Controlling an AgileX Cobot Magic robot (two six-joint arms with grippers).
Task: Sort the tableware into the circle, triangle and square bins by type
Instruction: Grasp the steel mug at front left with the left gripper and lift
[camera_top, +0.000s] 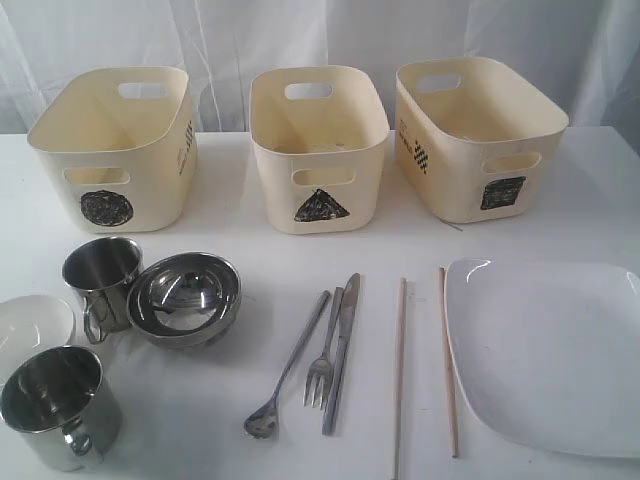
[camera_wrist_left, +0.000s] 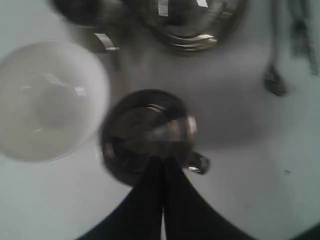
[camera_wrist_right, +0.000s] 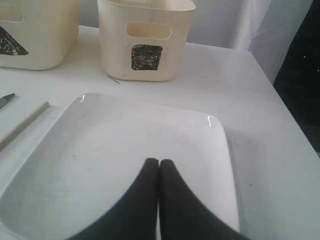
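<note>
White table (camera_top: 200, 410) in the foreground, pale curtain (camera_top: 230, 40) in soft folds behind its far edge.

Circle (camera_top: 106, 208), triangle (camera_top: 321, 206), square (camera_top: 502, 192) on bins (camera_top: 318, 150)

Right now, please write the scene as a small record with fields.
bins: circle bin, triangle bin, square bin, in one row
left of table: far steel mug, near steel mug, steel bowls, small white bowl
middle: spoon, fork, knife, two chopsticks
right of table: large white plate
left gripper: shut, over near steel mug
right gripper: shut, over large white plate
</note>
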